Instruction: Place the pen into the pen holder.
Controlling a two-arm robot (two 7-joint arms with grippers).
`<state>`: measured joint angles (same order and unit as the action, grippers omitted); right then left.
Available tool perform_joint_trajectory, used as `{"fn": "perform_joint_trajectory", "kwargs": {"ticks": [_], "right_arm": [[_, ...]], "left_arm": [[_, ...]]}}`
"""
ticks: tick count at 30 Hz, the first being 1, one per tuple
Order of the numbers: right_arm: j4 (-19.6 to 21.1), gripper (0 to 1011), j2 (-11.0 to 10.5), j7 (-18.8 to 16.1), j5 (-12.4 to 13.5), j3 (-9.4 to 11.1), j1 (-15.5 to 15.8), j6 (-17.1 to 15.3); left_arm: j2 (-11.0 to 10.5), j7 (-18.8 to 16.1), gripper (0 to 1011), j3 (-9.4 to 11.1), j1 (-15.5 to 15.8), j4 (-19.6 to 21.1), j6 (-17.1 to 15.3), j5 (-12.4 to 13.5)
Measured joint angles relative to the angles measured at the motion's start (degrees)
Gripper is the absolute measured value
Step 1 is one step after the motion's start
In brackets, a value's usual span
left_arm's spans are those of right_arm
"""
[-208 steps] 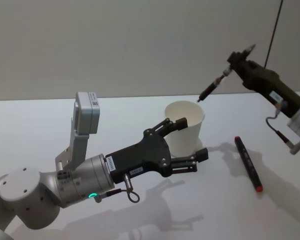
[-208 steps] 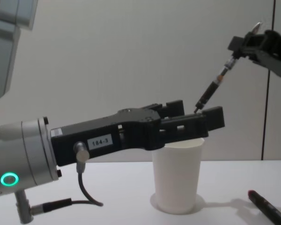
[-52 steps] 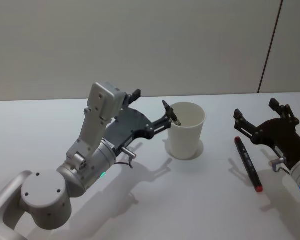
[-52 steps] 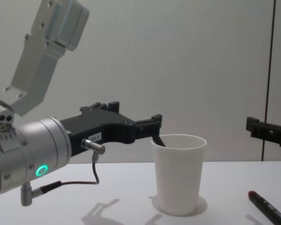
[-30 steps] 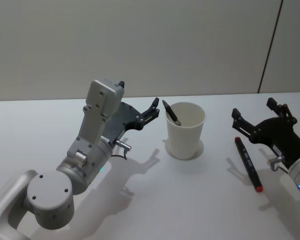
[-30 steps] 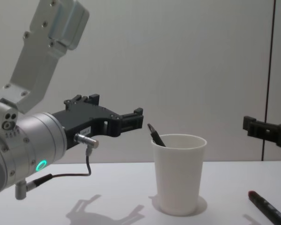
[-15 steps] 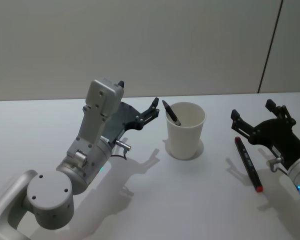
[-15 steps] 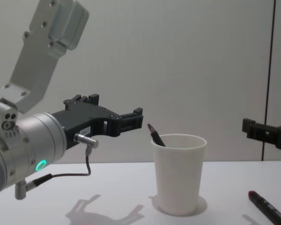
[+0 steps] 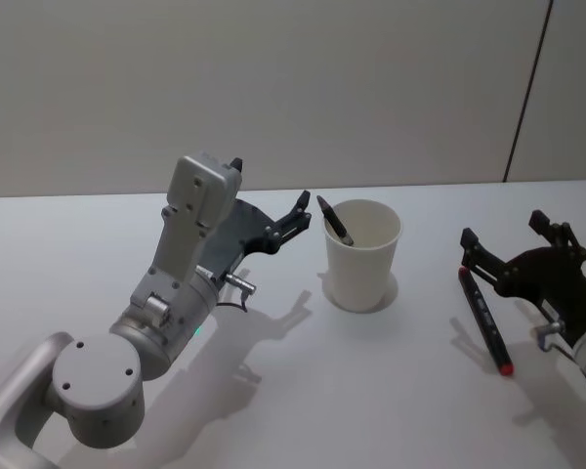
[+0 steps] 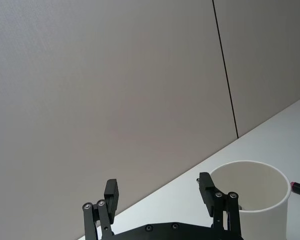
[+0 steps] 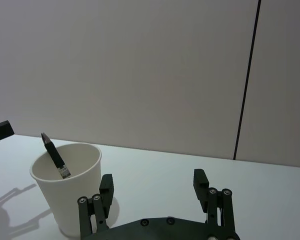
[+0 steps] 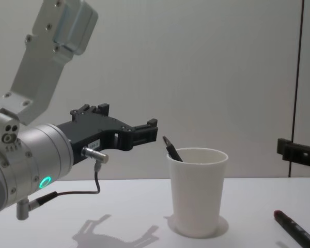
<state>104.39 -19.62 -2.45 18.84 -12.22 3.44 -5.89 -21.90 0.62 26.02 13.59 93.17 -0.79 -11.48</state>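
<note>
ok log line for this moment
pen: standing tilted in pen holder | left gripper: open, beside holder, apart | right gripper: open, empty | red-tipped marker: lying on table

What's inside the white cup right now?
One dark pen stands in the white cup, leaning on the rim at the robot's left side, with its top end poking above it. The cup wall hides the pen's lower part and the cup's bottom.

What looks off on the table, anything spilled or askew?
Nothing spilled. The pen holder stands upright, a black pen leaning on its rim. One stray: a red-tipped pen lies loose on the table to its right.
</note>
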Motion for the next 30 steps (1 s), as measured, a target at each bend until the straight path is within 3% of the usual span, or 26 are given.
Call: {"fn": "perform_joint_trajectory", "kwargs": {"ticks": [12, 30], "right_arm": [[4.0, 1001, -0.9, 2.8, 2.0, 0.6, 3.0, -4.0], [9.7, 1001, -0.9, 9.0, 5.1, 1.8, 5.2, -14.2]], "left_arm": [[0.0, 0.0, 1001, 0.0, 0.0, 0.0, 0.0, 0.0], [0.0, 0.0, 1001, 0.0, 0.0, 0.0, 0.0, 0.0]]}}
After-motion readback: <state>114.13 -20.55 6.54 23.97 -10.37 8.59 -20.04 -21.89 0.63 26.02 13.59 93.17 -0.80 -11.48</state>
